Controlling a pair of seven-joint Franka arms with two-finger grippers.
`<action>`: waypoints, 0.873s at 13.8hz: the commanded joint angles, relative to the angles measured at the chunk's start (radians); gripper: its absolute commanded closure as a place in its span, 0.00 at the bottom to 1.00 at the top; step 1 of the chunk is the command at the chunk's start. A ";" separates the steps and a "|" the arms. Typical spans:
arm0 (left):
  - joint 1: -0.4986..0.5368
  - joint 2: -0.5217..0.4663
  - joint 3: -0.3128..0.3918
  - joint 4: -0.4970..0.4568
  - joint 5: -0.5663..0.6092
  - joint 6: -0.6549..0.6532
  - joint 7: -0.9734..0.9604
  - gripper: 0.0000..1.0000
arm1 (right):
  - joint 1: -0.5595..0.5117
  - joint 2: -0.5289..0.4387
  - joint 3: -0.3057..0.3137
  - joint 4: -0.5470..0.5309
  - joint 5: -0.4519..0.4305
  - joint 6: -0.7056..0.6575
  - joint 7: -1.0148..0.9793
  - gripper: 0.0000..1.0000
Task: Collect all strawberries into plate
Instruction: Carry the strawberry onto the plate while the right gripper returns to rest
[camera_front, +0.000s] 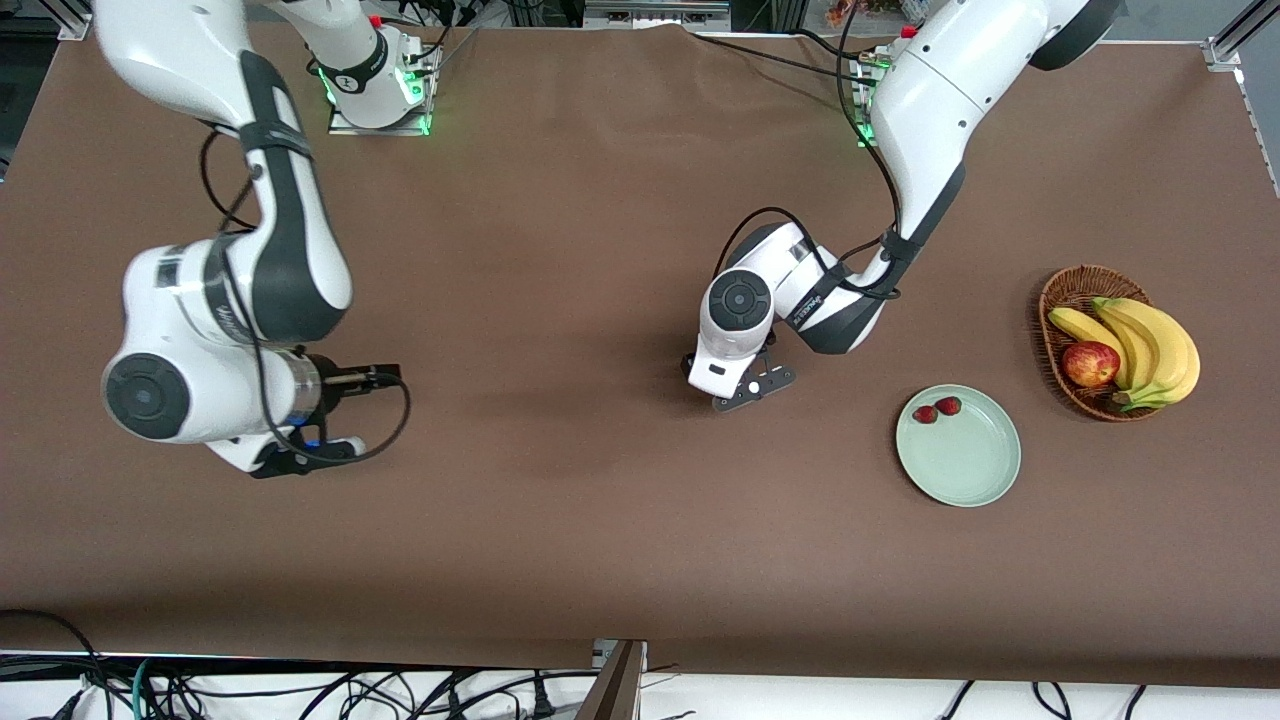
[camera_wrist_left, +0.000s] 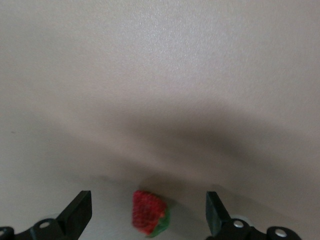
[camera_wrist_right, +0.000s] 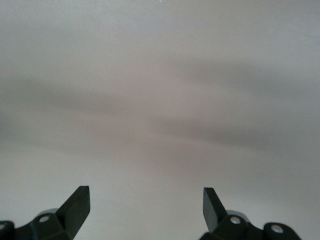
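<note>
Mint-green plate (camera_front: 975, 475), two berries in, one left under the left gripper.

Nearest the front camera lies the plate, toward the left arm's end of the table, just beside the wicker basket (camera_front: 1062, 300) of bananas (camera_front: 1150, 345) and an apple (camera_front: 1090, 363); two strawberries (camera_front: 937, 409) rest touching each other on the part of its rim farthest from that camera. In the left wrist view the third strawberry (camera_wrist_left: 148, 218) sits on the brown table (camera_front: 560, 500) between the spread fingers (camera_wrist_left: 77, 212) of the left gripper (camera_wrist_left: 148, 212), its green cap tilted to one side, so the coming move looks like a straight descent and pinch. In the front view that gripper (camera_front: 745, 385) hangs low near mid-table, hiding the berry. Right gripper (camera_wrist_right: 145, 207) is moving, also spread, over bare cloth at the right arm's end.
</note>
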 joint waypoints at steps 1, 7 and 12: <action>-0.009 0.004 0.002 -0.035 0.015 0.049 -0.063 0.00 | -0.086 -0.181 0.082 -0.176 -0.066 0.014 -0.003 0.00; -0.004 -0.002 -0.003 -0.047 0.005 0.040 -0.065 0.58 | -0.143 -0.507 0.088 -0.350 -0.115 -0.064 -0.015 0.00; 0.001 -0.008 -0.003 -0.044 -0.015 0.037 -0.060 1.00 | -0.212 -0.627 0.082 -0.345 -0.172 -0.114 -0.014 0.00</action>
